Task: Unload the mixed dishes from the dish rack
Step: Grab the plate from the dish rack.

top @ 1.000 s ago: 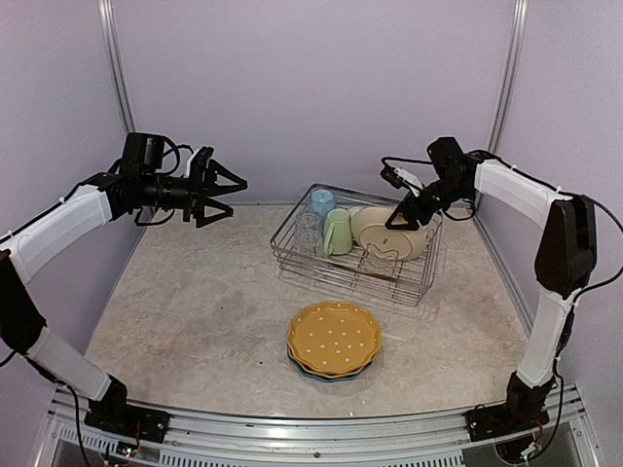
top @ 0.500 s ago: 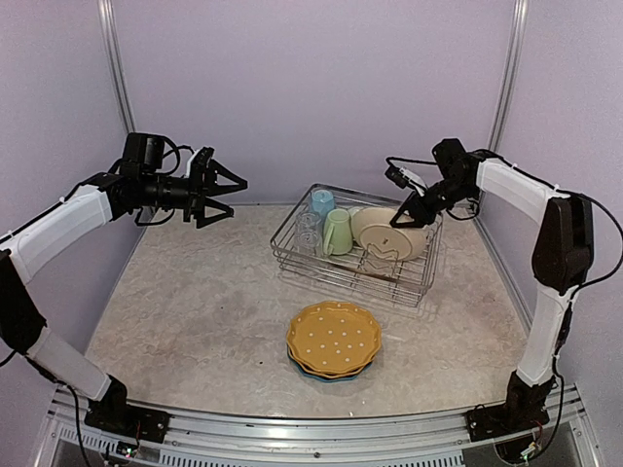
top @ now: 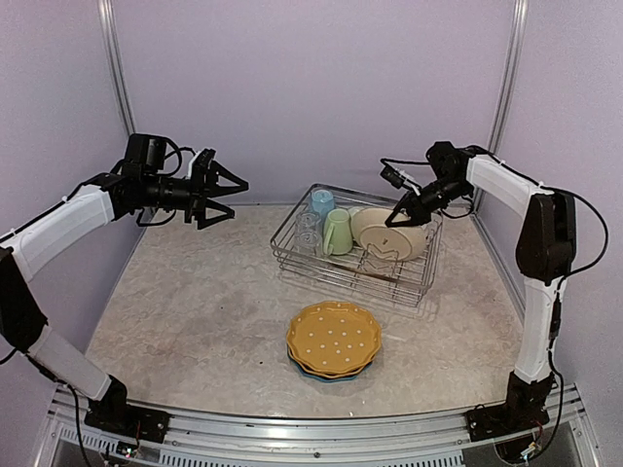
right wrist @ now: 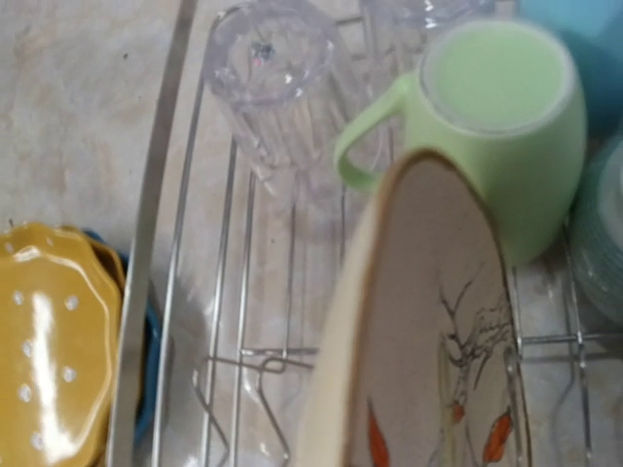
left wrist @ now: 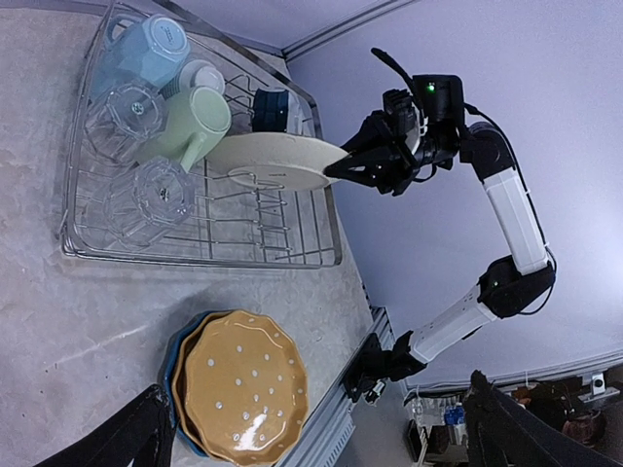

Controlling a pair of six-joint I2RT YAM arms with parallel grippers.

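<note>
The right tool (top: pixel 397 218) is clenched on the upper rim of the cream bird-print plate (top: pixel 385 239), which stands on edge in the dish rack (top: pixel 331 272) (orange birds on a bare branch are among its markings). The pale green mug (top: pixel 337 232) sits just beyond the tool. The left tool (top: pixel 238 196) hangs released, well apart from the rack. On the surface (top: pixel 195 311), a dotted yellow plate (top: pixel 333 338) lies on a blue plate (right wrist: pixel 148 350).
</note>
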